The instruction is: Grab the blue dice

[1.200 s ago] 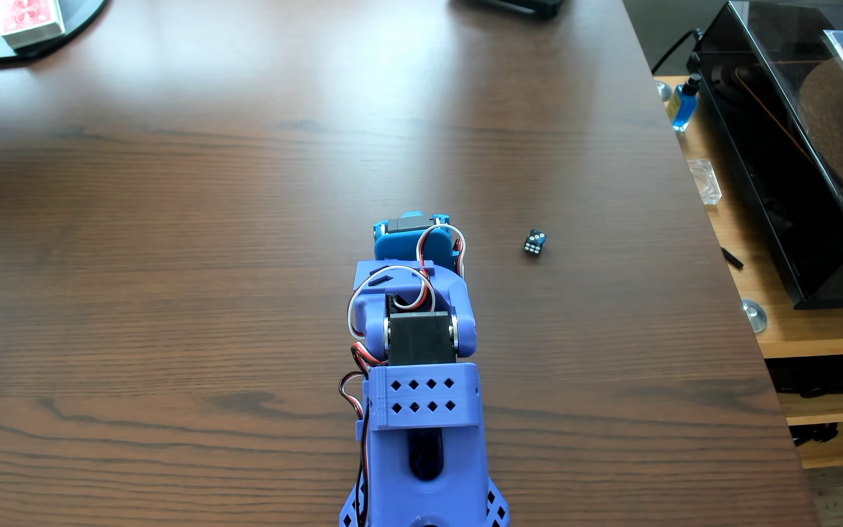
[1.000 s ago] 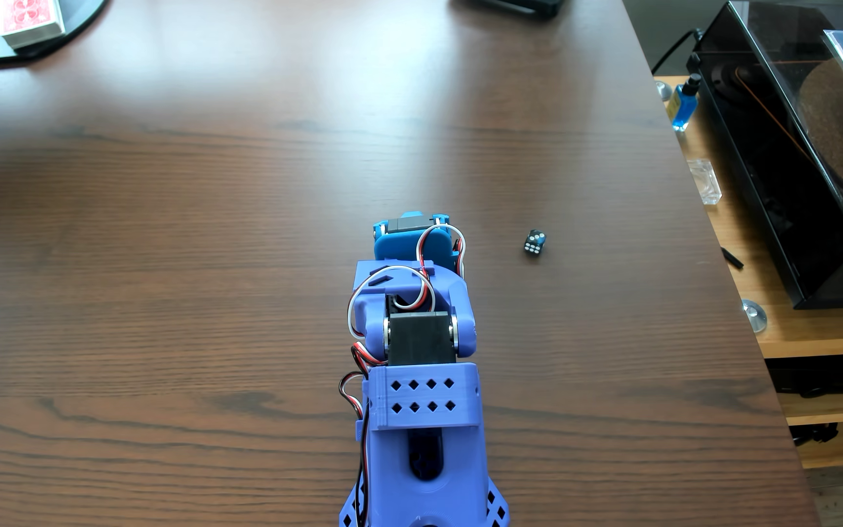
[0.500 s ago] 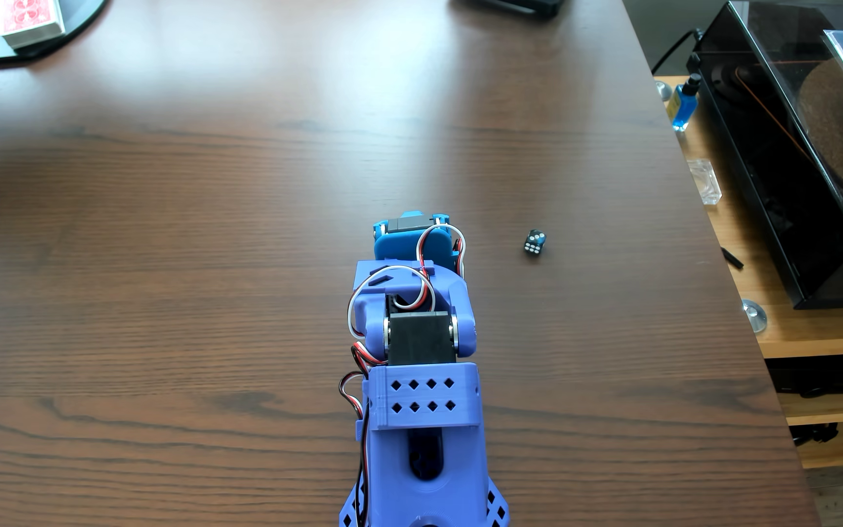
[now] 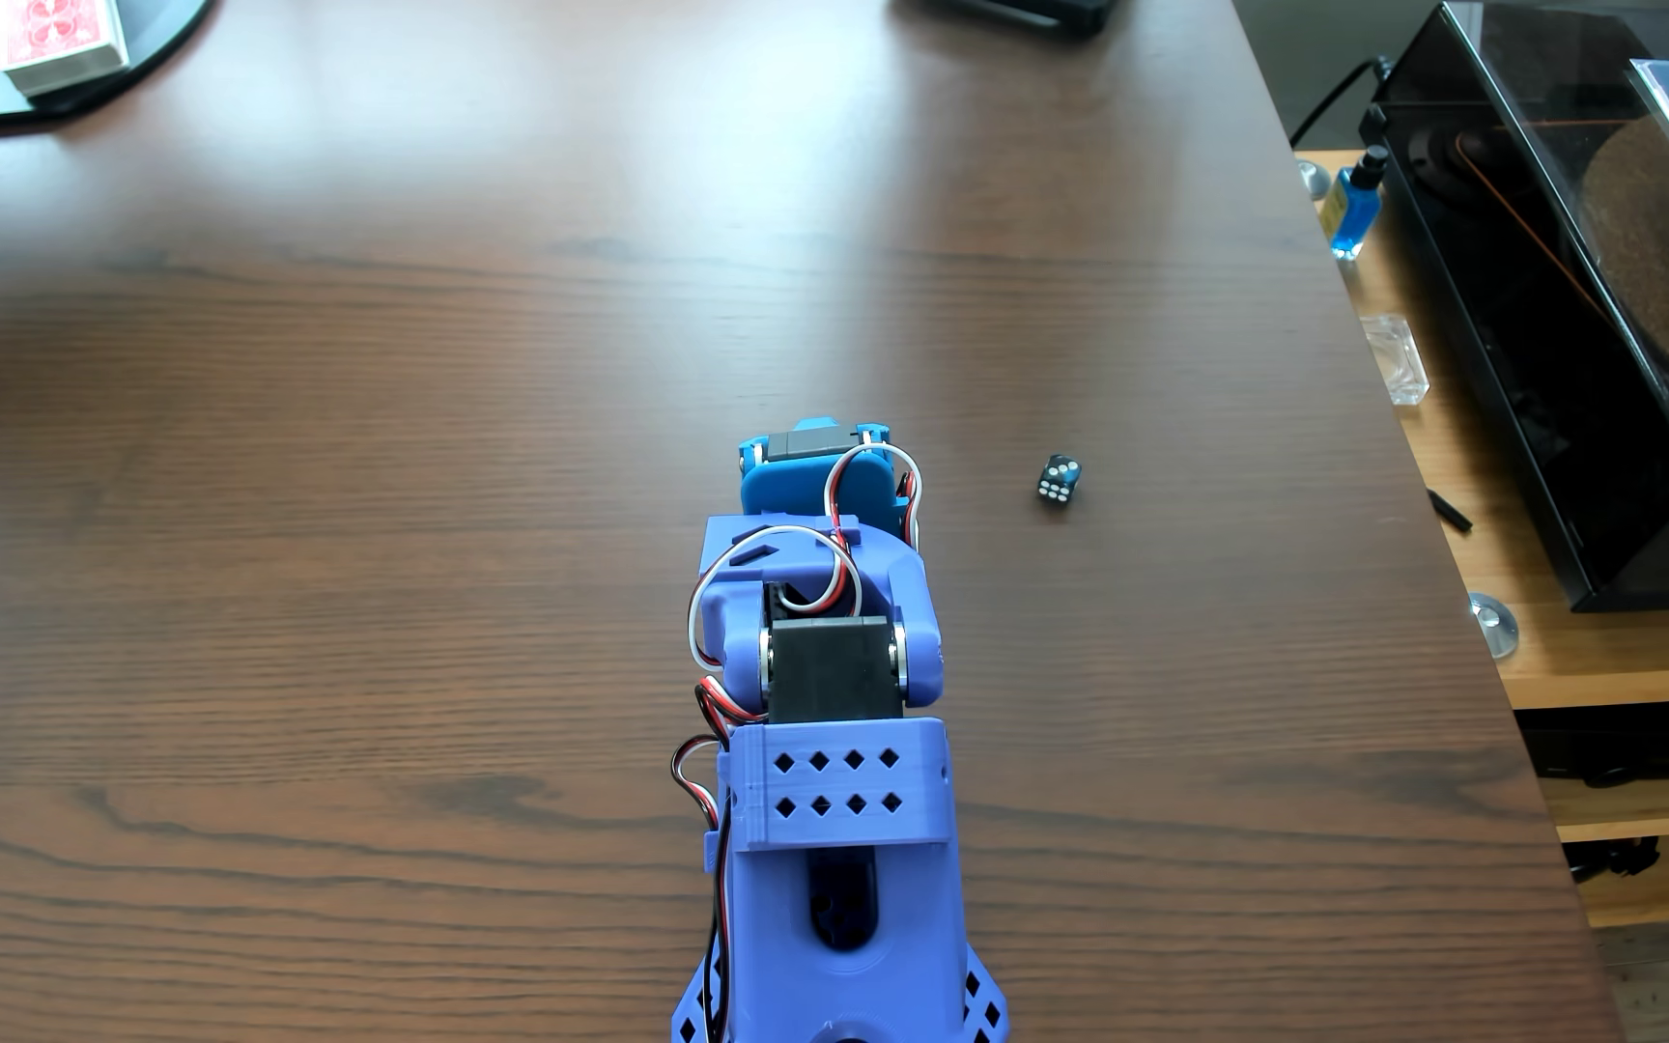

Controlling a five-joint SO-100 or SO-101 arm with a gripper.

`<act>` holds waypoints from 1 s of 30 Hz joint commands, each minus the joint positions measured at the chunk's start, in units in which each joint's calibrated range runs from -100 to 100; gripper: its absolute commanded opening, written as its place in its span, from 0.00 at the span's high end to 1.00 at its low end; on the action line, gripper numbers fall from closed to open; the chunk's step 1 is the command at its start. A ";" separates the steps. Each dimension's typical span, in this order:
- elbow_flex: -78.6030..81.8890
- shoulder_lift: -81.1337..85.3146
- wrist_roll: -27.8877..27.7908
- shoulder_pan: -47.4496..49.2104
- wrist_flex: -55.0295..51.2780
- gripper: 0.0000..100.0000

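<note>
The brown wood-grain bench (image 4: 409, 501) fills most of the other view. My arm (image 4: 825, 702) rises from the bottom edge, folded up on itself: the purple base and perforated housing lowest, a black servo above them, then the lighter blue wrist block (image 4: 815, 476) at the far end, with red, white and black wires looping over the joints. My hand is tucked under that block and hidden, so I cannot tell whether it is clenched or released. The blue dice (image 4: 1058, 479) sits on the bench to the right of the wrist block, apart from it, white pips showing.
</note>
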State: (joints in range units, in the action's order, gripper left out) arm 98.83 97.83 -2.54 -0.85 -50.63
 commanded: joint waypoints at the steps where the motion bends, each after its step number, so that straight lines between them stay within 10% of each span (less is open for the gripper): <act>1: 0.35 0.58 -0.09 0.61 -0.12 0.96; 11: -12.85 -6.28 -5.88 -0.13 -0.37 0.96; 30: -100.46 -105.74 -10.92 -23.53 -27.91 0.96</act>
State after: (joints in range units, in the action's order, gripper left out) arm 12.70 4.68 -11.90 -19.54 -77.40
